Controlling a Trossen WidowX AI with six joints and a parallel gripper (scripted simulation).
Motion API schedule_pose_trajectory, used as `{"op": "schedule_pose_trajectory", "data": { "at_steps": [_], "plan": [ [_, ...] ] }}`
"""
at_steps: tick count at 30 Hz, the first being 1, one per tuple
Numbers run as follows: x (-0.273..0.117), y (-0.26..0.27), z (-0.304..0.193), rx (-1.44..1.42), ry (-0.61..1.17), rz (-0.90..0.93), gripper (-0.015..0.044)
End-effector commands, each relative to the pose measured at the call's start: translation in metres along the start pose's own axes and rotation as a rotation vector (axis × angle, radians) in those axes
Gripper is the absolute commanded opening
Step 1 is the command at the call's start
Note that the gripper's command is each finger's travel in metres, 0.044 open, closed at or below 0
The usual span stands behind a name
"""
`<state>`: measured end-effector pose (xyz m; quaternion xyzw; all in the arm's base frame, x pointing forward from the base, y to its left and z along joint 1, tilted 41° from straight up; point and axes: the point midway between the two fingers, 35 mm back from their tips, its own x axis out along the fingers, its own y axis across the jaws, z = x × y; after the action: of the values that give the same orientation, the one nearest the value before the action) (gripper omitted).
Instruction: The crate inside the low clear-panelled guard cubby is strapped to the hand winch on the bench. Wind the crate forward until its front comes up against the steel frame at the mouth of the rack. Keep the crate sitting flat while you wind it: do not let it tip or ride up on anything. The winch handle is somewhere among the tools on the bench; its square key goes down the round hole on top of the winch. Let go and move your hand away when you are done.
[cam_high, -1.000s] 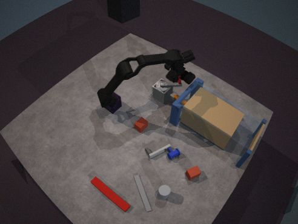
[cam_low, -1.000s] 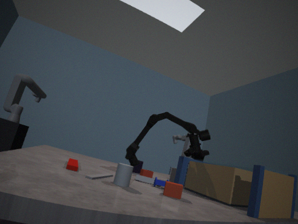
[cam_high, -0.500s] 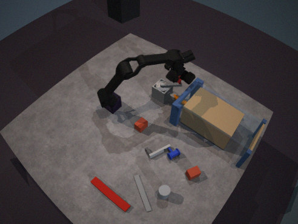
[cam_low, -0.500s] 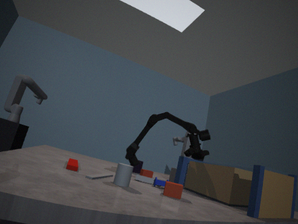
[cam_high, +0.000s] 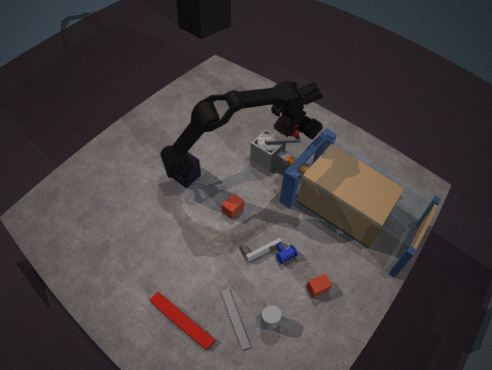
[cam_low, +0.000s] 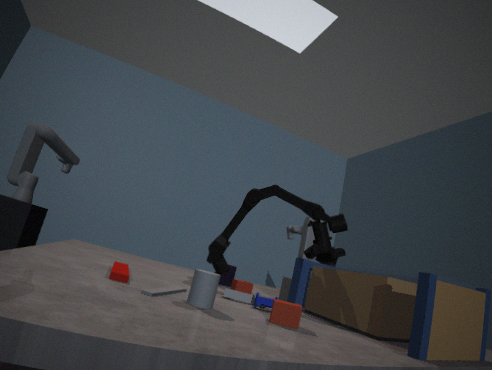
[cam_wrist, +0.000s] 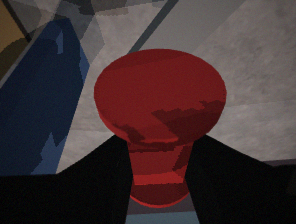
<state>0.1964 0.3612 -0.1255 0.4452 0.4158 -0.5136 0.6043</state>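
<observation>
My gripper (cam_high: 296, 132) (cam_wrist: 155, 132) is shut on the red knob (cam_wrist: 160, 92) of the winch handle. The handle's grey arm (cam_high: 284, 141) lies level over the grey winch (cam_high: 266, 156) and points toward the blue frame (cam_high: 285, 190) (cam_wrist: 37, 105) at the rack mouth. The key and hole are hidden. An orange strap (cam_high: 291, 160) shows between winch and frame. The tan crate (cam_high: 355, 182) (cam_low: 345, 295) sits flat inside the clear-panelled cubby. Its front is close behind the blue frame; I cannot tell whether they touch.
A red block (cam_high: 233, 206) lies in front of the arm's base. A white cranked piece (cam_high: 265, 249), a blue spool-ended piece (cam_high: 287, 253), another red block (cam_high: 319, 285), a grey cylinder (cam_high: 271, 316) (cam_low: 203, 289), a grey bar (cam_high: 235, 320) and a red bar (cam_high: 182, 320) lie farther forward.
</observation>
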Motion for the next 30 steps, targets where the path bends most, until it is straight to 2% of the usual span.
{"op": "schedule_pose_trajectory", "data": {
  "at_steps": [1,30],
  "plan": [
    [0.0043,-0.0258,-0.0088,-0.037,0.006,-0.045,0.0000],
    [0.0048,-0.0304,-0.0102,-0.037,0.006,-0.045,0.0000]
  ]
}}
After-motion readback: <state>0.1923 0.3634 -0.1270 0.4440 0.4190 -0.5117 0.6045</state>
